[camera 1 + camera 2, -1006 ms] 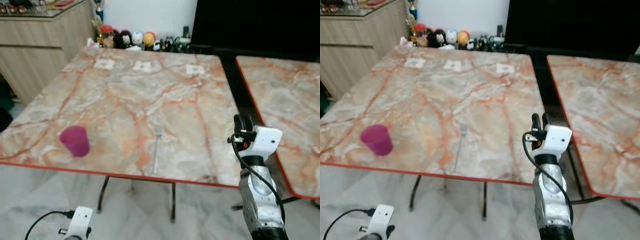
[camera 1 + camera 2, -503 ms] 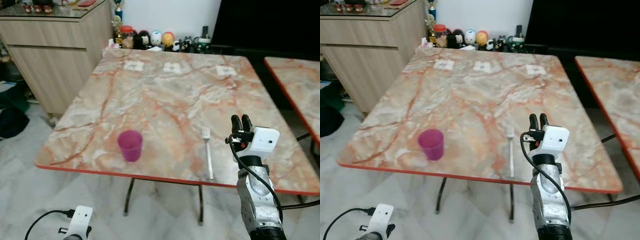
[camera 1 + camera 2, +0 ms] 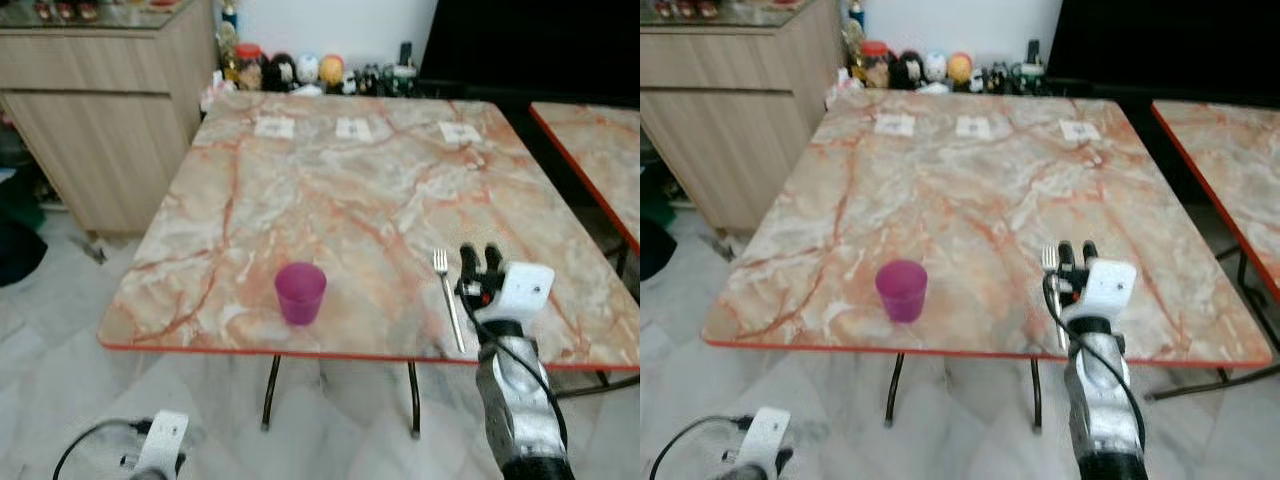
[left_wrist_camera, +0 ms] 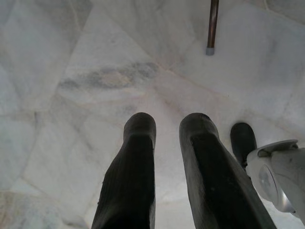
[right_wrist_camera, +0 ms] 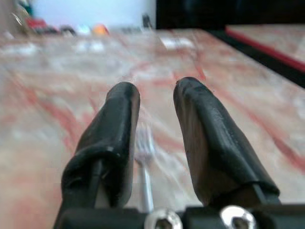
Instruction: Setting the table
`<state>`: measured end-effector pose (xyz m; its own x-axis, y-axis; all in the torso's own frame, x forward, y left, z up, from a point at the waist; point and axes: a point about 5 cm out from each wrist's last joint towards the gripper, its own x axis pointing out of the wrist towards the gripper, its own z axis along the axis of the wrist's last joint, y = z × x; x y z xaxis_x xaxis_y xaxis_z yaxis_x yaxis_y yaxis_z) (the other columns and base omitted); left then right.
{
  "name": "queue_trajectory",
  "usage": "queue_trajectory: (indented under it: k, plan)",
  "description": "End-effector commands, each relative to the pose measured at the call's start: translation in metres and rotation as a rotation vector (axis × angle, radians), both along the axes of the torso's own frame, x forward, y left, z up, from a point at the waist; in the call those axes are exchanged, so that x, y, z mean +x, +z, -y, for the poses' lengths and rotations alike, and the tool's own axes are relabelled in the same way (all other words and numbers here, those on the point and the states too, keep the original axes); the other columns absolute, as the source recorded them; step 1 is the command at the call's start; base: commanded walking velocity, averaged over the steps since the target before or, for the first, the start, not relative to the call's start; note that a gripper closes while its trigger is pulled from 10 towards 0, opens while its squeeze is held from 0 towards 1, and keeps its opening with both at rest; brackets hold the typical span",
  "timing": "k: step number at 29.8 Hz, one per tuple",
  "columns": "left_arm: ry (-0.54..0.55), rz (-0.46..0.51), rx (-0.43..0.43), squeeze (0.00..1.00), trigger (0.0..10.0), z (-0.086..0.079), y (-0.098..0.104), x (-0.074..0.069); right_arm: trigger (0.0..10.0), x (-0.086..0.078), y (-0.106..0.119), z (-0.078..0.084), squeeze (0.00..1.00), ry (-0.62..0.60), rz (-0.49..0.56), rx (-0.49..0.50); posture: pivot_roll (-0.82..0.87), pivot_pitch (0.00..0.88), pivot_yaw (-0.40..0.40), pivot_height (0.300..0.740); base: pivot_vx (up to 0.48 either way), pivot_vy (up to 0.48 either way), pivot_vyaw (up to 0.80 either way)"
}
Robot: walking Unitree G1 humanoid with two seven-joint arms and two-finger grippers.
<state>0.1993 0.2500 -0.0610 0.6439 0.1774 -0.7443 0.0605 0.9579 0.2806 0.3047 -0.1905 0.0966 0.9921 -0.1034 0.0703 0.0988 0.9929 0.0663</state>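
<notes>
Two items sit near the front edge of the orange-veined marble tabletop [image 3: 330, 200]: a small purple plastic cup [image 3: 300, 292] and a silver metal fork [image 3: 448, 298], well apart. The right claw [image 3: 479, 258] hovers just beside the fork, fingers parted and empty, probably lining up a grasp, while the left claw [image 4: 167, 157] hangs idle over the floor, slightly parted.

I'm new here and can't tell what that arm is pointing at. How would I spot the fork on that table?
Find the marble-patterned table with the red edge, then look along its near edge. To the right of the purple cup lies a silver fork, tines pointing away from the robot, just left of the open right gripper. It is the only thin, flat metal thing on the table.
</notes>
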Motion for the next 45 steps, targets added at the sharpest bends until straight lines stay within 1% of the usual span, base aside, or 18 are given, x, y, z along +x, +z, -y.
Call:
queue_trajectory:
  k: [1,2,3,4,6,8,9,11,15,16,18,19,22,28,37,45]
  plan:
    - [0.002,-0.011,-0.01,0.0,10.0,0.001,-0.002,-0.003,10.0,0.003,-0.001,0.002,1.0,-0.006,-0.016,0.01,0.14,0.01,-0.035,0.74,0.0,0.0,0.0]
    - [0.002,-0.011,-0.01,0.0,10.0,0.001,-0.002,-0.003,10.0,0.003,-0.001,0.002,1.0,-0.006,-0.016,0.01,0.14,0.01,-0.035,0.74,0.0,0.0,0.0]
    - [0.002,-0.01,-0.012,0.0,10.0,0.001,-0.002,-0.003,10.0,0.006,-0.006,0.001,1.0,-0.003,-0.058,0.005,0.14,0.01,-0.035,0.74,0.0,0.0,0.0]
    - [0.002,-0.01,-0.012,0.0,10.0,0.001,-0.002,-0.003,10.0,0.01,-0.016,-0.002,1.0,0.017,-0.136,0.004,0.13,0.009,-0.034,0.74,0.0,0.0,0.0]
    - [0.001,-0.01,-0.012,0.0,10.0,0.001,-0.002,-0.003,10.0,0.011,-0.02,-0.003,1.0,0.02,-0.165,-0.008,0.13,0.009,-0.034,0.74,0.0,0.0,0.0]
    - [0.0,-0.01,-0.011,0.0,10.0,0.001,-0.002,-0.003,10.0,0.014,-0.021,-0.005,1.0,0.027,-0.164,0.011,0.14,0.009,-0.033,0.74,0.0,0.0,0.0]
    - [0.0,-0.009,-0.012,0.0,10.0,0.002,-0.002,-0.002,10.0,0.019,-0.023,-0.009,1.0,0.037,-0.192,0.022,0.14,0.009,-0.033,0.74,0.0,0.0,0.0]
    - [-0.001,-0.009,-0.012,0.0,10.0,0.002,-0.002,-0.002,10.0,0.027,-0.021,-0.014,0.0,0.043,-0.205,0.057,0.14,0.009,-0.031,0.74,0.0,0.0,0.0]
    - [-0.001,-0.009,-0.012,0.0,10.0,0.002,-0.002,-0.002,10.0,0.032,-0.021,-0.015,0.0,0.038,-0.229,0.06,0.14,0.009,-0.031,0.74,0.0,0.0,0.0]
    - [-0.001,-0.009,-0.012,0.0,10.0,0.002,-0.002,-0.002,10.0,0.036,-0.022,-0.013,0.0,0.025,-0.262,0.049,0.15,0.01,-0.032,0.74,0.0,0.0,0.0]
    - [-0.001,-0.009,-0.012,0.0,10.0,0.002,-0.002,-0.002,10.0,0.038,-0.024,-0.012,0.0,0.009,-0.297,0.06,0.14,0.011,-0.031,0.74,0.0,0.0,0.0]
    - [-0.002,-0.009,-0.012,0.0,10.0,0.002,-0.002,-0.002,10.0,0.041,-0.026,-0.011,0.0,0.005,-0.331,0.091,0.14,0.011,-0.03,0.74,0.0,0.0,0.0]
    - [-0.004,-0.01,-0.013,0.0,10.0,0.002,-0.002,-0.002,10.0,0.046,-0.026,-0.01,0.0,-0.008,-0.369,0.122,0.15,0.012,-0.03,0.74,0.0,0.0,0.0]
    - [-0.002,-0.011,-0.014,0.0,10.0,0.002,-0.002,-0.003,10.0,0.052,-0.023,-0.012,0.0,0.004,-0.39,0.138,0.15,0.013,-0.034,0.74,0.0,0.0,0.0]
    - [0.001,-0.01,-0.015,0.0,10.0,0.002,-0.003,-0.003,10.0,0.057,-0.021,-0.013,0.0,0.02,-0.419,0.121,0.17,0.009,-0.039,0.74,0.0,0.0,0.0]
    - [0.001,-0.011,-0.014,0.0,10.0,0.002,-0.003,-0.005,10.0,0.059,-0.02,-0.011,0.0,0.016,-0.443,0.162,0.19,0.0,-0.044,0.74,0.0,0.0,0.0]
